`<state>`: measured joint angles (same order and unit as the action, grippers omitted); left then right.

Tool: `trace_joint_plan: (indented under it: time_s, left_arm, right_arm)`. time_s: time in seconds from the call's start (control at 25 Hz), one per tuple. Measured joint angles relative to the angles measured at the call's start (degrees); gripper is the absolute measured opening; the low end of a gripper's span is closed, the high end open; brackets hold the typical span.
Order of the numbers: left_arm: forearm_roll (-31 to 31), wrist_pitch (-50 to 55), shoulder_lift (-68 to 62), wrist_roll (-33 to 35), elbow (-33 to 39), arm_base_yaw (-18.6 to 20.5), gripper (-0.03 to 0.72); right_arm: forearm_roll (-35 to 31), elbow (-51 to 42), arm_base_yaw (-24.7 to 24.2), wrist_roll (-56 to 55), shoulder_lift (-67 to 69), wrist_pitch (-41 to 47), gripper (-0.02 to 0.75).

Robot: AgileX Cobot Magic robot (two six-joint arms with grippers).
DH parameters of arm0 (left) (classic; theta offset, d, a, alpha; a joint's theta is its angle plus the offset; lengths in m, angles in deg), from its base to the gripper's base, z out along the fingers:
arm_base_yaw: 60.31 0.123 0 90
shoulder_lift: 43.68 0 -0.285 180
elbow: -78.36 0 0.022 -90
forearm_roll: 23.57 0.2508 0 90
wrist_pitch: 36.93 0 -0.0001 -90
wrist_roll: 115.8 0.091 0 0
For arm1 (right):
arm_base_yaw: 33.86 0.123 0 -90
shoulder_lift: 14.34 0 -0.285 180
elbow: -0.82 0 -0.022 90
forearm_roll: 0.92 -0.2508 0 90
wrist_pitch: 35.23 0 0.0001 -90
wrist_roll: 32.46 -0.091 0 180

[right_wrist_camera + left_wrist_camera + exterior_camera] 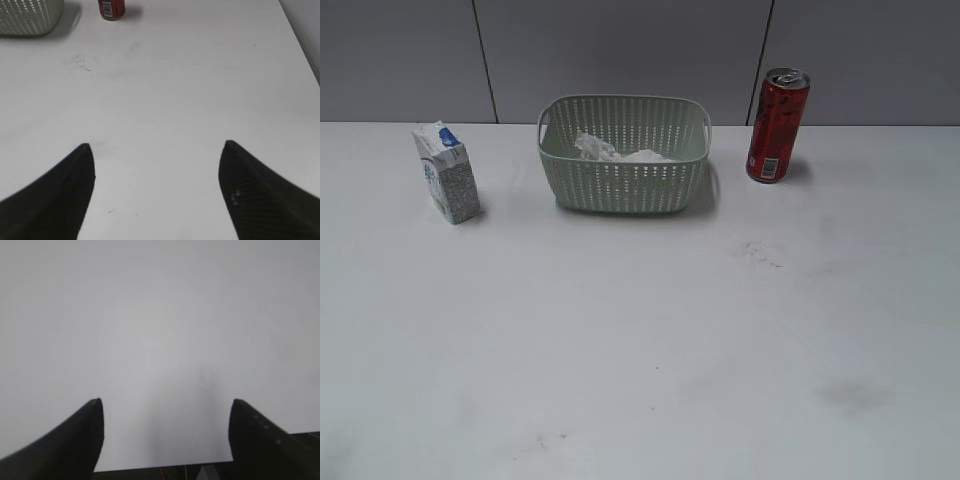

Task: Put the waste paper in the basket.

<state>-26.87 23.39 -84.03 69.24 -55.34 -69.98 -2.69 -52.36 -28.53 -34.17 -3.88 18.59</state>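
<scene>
The pale green basket (624, 170) stands at the back middle of the white table. White crumpled waste paper (610, 152) lies inside it; I cannot tell how many wads. No wad lies on the table. Neither arm shows in the exterior view. My left gripper (166, 402) is open and empty over bare table near its front edge. My right gripper (156, 146) is open and empty over bare table. A corner of the basket (27, 17) shows at the top left of the right wrist view.
A white-and-blue carton (447, 172) stands left of the basket. A red can (777, 125) stands right of it and also shows in the right wrist view (111, 9). Faint scuff marks (760, 252) lie in front of the can.
</scene>
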Motion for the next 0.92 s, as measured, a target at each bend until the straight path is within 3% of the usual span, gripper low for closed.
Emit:
trace_joint_plan:
  time_s: [0.92]
  left_arm:
    - [-0.1,0.0,32.7,0.0,1.9,0.0,0.588]
  right_arm:
    - [-0.1,0.0,0.0,0.0,0.0,-0.1,0.585]
